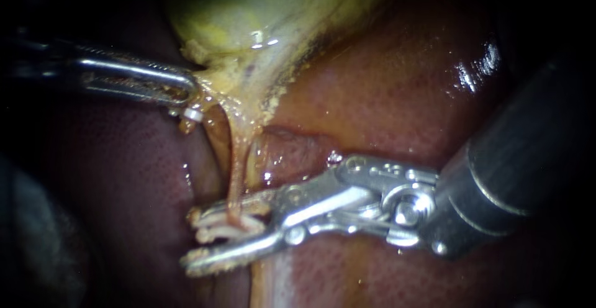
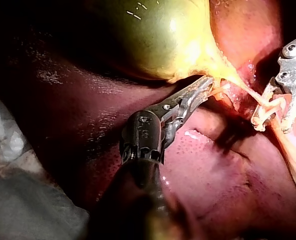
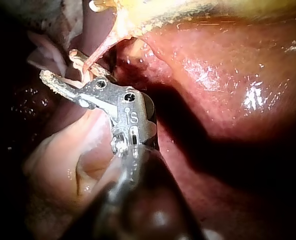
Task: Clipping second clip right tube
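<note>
Endoscope view: nearest, the right instrument (image 1: 192, 241) has its end effector released, straddling a pale clip (image 1: 239, 224) that seems to sit on the thin tube (image 1: 236, 171). The tube rises taut to the gallbladder (image 1: 248, 10), whose neck the left instrument (image 1: 186, 94) grasps with its end effector clenched. Beyond lies the liver (image 1: 385, 84).

We get our light from the camera's side in the endoscope view. The liver (image 1: 397, 78) and gallbladder (image 1: 248, 10) glow mid-frame while the edges sink to black. Glare spots sit on the wet liver and on the metal of the right instrument (image 1: 192, 236). The left instrument (image 1: 189, 94) lies in dimness. In both wrist views deep shadow lies beside the shaft.
</note>
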You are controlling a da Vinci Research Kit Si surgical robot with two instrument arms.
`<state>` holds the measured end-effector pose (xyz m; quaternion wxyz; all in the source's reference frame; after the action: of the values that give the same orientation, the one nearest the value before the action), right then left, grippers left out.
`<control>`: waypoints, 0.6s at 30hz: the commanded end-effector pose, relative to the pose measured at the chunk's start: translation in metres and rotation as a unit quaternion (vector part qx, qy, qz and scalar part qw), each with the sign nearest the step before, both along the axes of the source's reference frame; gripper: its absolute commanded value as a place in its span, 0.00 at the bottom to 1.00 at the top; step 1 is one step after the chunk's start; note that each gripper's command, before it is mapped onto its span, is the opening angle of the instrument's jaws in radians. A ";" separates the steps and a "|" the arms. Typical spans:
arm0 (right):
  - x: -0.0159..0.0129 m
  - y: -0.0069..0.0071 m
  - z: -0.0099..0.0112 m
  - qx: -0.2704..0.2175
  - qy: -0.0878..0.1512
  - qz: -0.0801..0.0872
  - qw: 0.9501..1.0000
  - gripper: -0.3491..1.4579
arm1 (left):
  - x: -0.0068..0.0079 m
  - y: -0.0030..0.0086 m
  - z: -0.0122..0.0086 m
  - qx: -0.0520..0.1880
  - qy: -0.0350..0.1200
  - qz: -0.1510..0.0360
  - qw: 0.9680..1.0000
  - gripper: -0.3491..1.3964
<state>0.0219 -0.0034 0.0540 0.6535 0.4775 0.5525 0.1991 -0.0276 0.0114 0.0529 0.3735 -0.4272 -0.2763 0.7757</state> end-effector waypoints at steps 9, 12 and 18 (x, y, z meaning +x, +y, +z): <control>-0.0003 0.0004 0.0005 0.035 -0.018 0.004 0.999 0.30 | 0.0000 0.0000 0.0000 0.000 0.000 0.000 1.000 0.00; -0.0004 0.0005 0.0007 0.039 -0.024 0.008 0.999 0.24 | 0.0000 0.0000 0.0000 0.000 0.000 0.000 1.000 0.00; -0.0006 0.0009 0.0010 0.057 -0.036 0.017 0.998 0.17 | 0.0000 0.0000 0.0000 0.000 0.000 0.000 1.000 0.00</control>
<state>0.0211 -0.0025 0.0552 0.6399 0.4993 0.5219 0.2621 -0.0276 0.0114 0.0529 0.3734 -0.4274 -0.2764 0.7755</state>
